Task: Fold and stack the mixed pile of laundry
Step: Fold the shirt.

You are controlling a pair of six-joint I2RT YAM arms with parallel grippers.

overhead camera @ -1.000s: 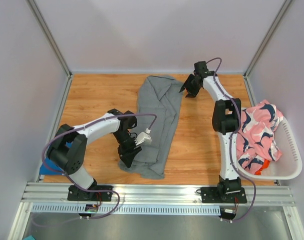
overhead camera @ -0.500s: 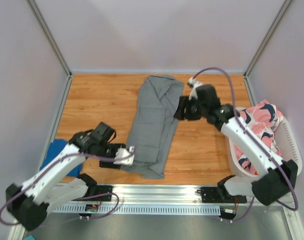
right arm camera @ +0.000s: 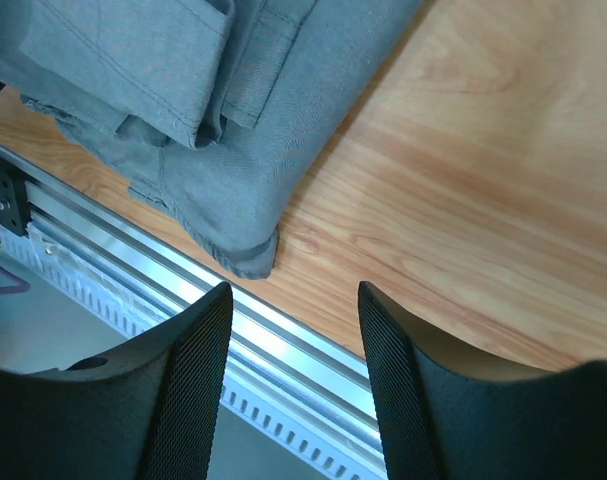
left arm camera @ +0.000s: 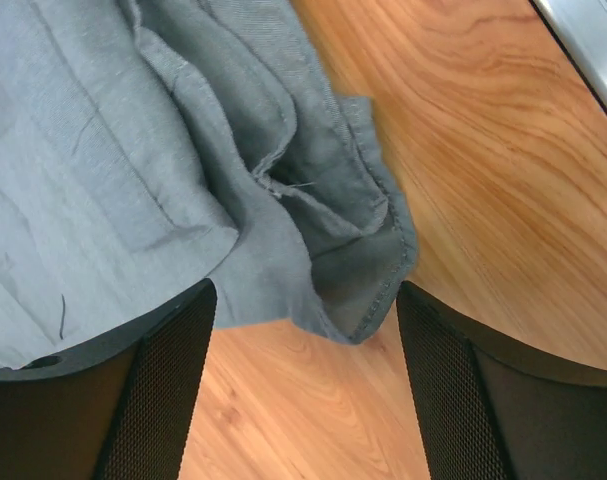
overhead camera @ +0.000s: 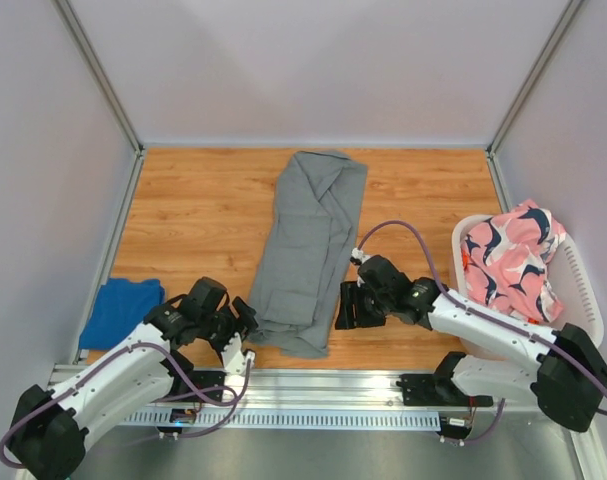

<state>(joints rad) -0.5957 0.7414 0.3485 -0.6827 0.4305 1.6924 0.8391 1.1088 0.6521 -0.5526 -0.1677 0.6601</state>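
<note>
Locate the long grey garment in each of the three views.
Top external: grey garment lies lengthwise at the table's centre.
Left wrist: grey garment fills the upper left, with a hem corner at bottom centre.
Right wrist: grey garment covers the upper left.
Shared landmark: wooden tabletop.

A long grey cloth garment (overhead camera: 308, 240) lies lengthwise down a wooden table (overhead camera: 203, 200), the left gripper (overhead camera: 246, 322) and right gripper (overhead camera: 344, 308) flanking its near end.
</note>
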